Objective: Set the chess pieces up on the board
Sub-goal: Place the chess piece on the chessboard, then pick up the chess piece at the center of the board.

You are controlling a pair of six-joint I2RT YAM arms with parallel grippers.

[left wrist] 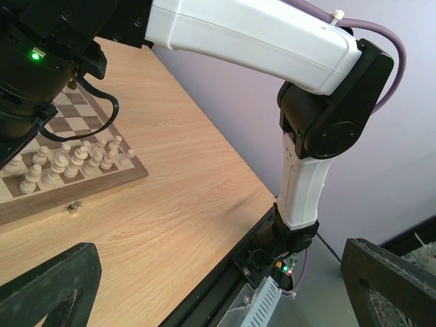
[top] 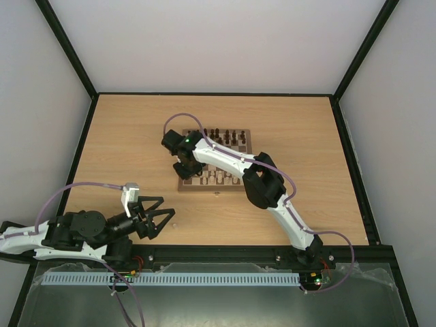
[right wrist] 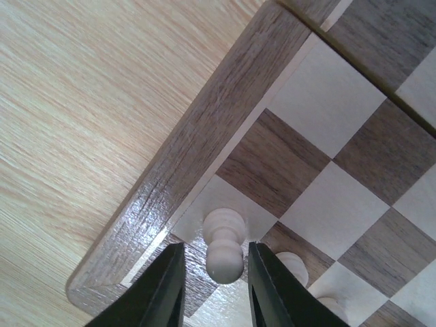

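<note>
Arm (top: 231,160) (R) stretched over board (top: 204,189), pincer (right wrist: 216,246) loosely straddling corner pawn (right wrist: 223,225).

— What's the top like?
— A pale wood-grain table (top: 293,143) with a black edge, filling the middle of the overhead view.
— What lies on it?
— One board (top: 197,189), flat, just above the frame's centre and well clear of every edge. Its small latch (left wrist: 73,206) points toward the bottom of the overhead frame.
— Anything else?
— Lower left of centre there is a pale speck (top: 174,223) on the wood, apart from the board. It is possibly a loose piece, but too small to tell.
— Close up?
— The board's corner sits flush on the grain, lower left in the right wrist view.
</note>
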